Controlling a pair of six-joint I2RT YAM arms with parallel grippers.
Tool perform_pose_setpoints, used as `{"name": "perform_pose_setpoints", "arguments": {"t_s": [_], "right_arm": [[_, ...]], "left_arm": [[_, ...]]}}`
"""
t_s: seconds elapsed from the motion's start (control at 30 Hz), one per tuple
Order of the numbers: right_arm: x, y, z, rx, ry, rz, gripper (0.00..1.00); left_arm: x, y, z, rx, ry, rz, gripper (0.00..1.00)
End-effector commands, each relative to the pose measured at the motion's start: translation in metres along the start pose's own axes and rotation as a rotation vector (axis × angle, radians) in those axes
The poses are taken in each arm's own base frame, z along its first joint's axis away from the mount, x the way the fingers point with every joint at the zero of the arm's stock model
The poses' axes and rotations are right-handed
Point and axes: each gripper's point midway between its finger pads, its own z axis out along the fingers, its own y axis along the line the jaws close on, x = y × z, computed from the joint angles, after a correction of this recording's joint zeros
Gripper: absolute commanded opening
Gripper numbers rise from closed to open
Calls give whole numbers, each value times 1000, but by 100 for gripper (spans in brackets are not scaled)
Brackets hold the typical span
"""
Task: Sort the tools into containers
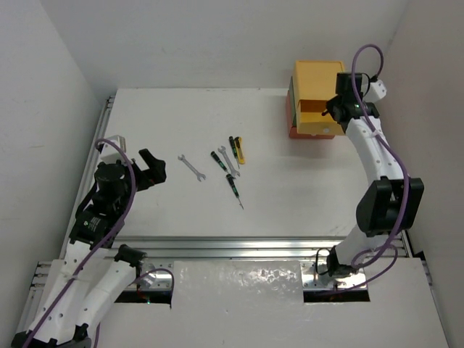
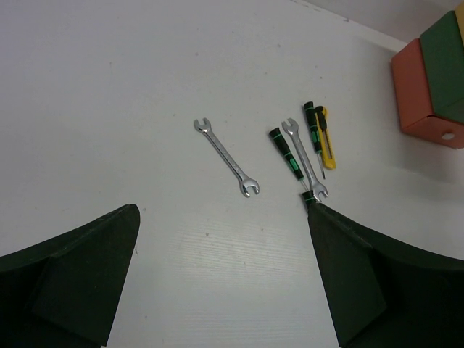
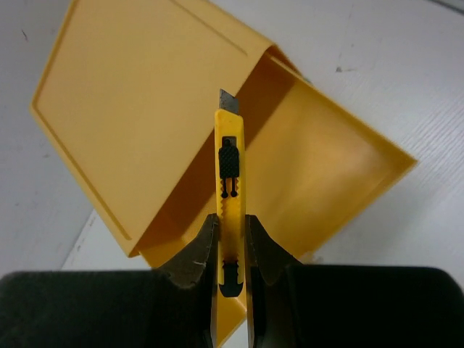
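The right gripper (image 3: 230, 226) was clamped on a yellow utility knife (image 3: 230, 163), blade tip pointing forward, above the pulled-out yellow drawer (image 3: 333, 181). The left gripper (image 2: 221, 210) hovered with its jaws wide apart over the white table (image 2: 109, 87). Ahead of it lay one silver wrench (image 2: 226, 157) alone, then a cluster of another wrench (image 2: 304, 161), screwdrivers (image 2: 286, 154) and a second yellow knife (image 2: 329, 139).

the yellow drawer (image 3: 319, 174) was a uniform yellow with no pattern. the utility knife (image 3: 230, 217) was yellow with a black ribbed slider and a grey blade tip. the green box (image 2: 444, 51) was dark green, and the red-orange box (image 2: 417, 83) was plain. the wrenches (image 2: 226, 156) were silver. the screwdrivers (image 2: 285, 154) were black with green bands. the second knife (image 2: 328, 145) was yellow and black. the table (image 1: 181, 210) was white and the cables (image 1: 366, 54) were purple.
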Motion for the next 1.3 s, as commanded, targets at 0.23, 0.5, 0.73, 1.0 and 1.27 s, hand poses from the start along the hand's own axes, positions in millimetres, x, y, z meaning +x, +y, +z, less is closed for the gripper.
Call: {"name": "perform_pose_setpoints", "arguments": {"t_s": [0.23,0.5,0.73,1.0,1.27], "right_arm": [[6,47,-16,-226,83,21,55],[23,133,-89,-597,48,-290,67],[201,147,-104,-776,180,-969,68],[330,110,-29,-616,385,-1233,53],[361,88,-3,-561,432,-1311,49]], "left_arm": [[-13,-6,0,25,-43,-8,100],[-13,-6,0,23,-42,-6,100],[-17,-8,-4,42,-63,-13,100],[-17,-11,-5,61,-63,-7,100],[-19,-14,-9,82,-75,-9,100]]}}
